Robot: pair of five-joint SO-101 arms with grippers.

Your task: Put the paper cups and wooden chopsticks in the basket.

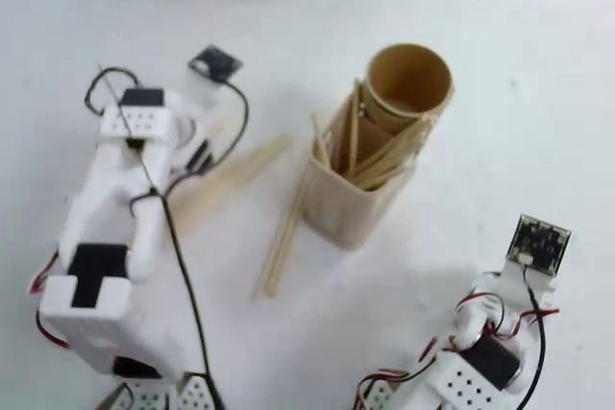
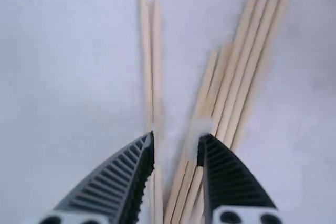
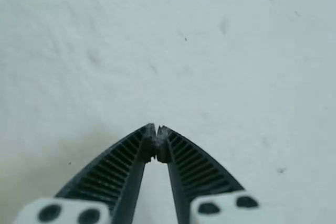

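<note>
- The left gripper [image 2: 176,141] hangs low over the table [image 1: 500,64] with its jaws apart and nothing between them held. It points along a scatter of wooden chopsticks lying flat.
- In the left wrist view, a thin pair of sticks [image 2: 149,61] runs just past one fingertip. A thicker bundle [image 2: 247,61] fans out past the other, with some of it passing under that finger.
- The right gripper [image 3: 157,136] is closed on nothing, tips touching, over bare tabletop. In the high view its arm sits near the lower right corner, well apart from the work.
- The basket [image 1: 338,213] stands mid-table, tilted. A paper cup [image 1: 408,79] already sits in its far end and several stowed chopsticks [image 1: 380,156] lean inside it.
- Still outside are a pale group of sticks by the left arm [image 1: 245,162] and another group [image 1: 281,242] lying against the near side of the basket.
- My judgement is that the cup part is done or nearly so, and the step in hand is collecting the leftover chopsticks, with the left gripper lined up for a pick.
- The next move calls for lowering until the tips straddle only a few sticks, then closing squarely across them. The sticks are thin and round, so they will likely roll or splay if pinched off-centre.
- After that comes a lift, a carry to the basket and an end-first drop. I think the main risk is knocking the tilted basket.
</note>
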